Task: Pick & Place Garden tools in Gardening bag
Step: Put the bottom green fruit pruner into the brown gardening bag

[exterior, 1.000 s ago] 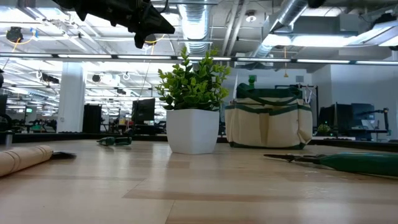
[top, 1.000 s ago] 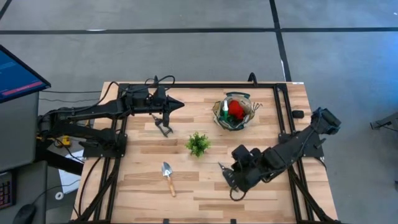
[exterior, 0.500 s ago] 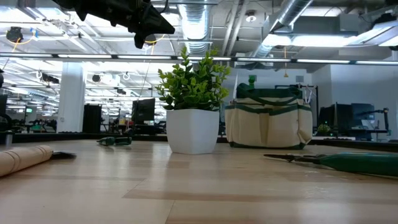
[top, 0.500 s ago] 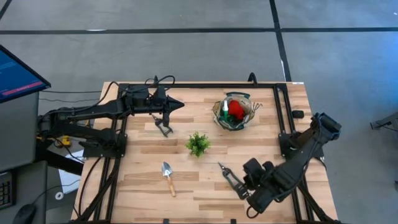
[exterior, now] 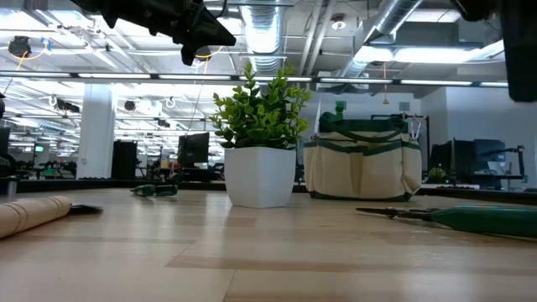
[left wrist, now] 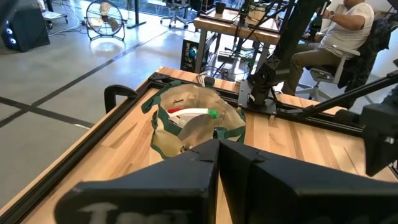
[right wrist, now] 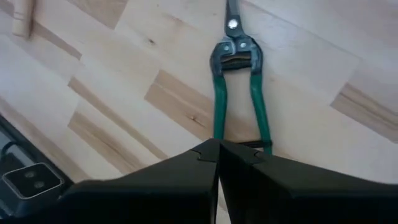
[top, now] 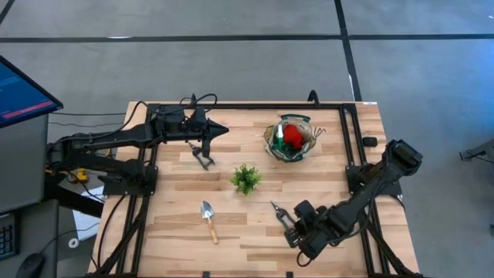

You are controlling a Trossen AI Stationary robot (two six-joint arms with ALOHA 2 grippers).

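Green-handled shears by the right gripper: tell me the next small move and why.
Probably open the right gripper first: its fingers are shut just above the green-handled shears, which lie flat on the table, unheld. Open fingers could then lower around the handles.

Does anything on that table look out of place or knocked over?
Nothing looks spilled or damaged. The gardening bag stands upright with items inside, the potted plant is upright, and a trowel and green-handled shears lie flat on the table, simply not yet packed.

The high view looks straight down on the whole table (top: 255, 232). The low view looks level across it. Both show the plant (top: 245, 178) and the bag (exterior: 362, 159).
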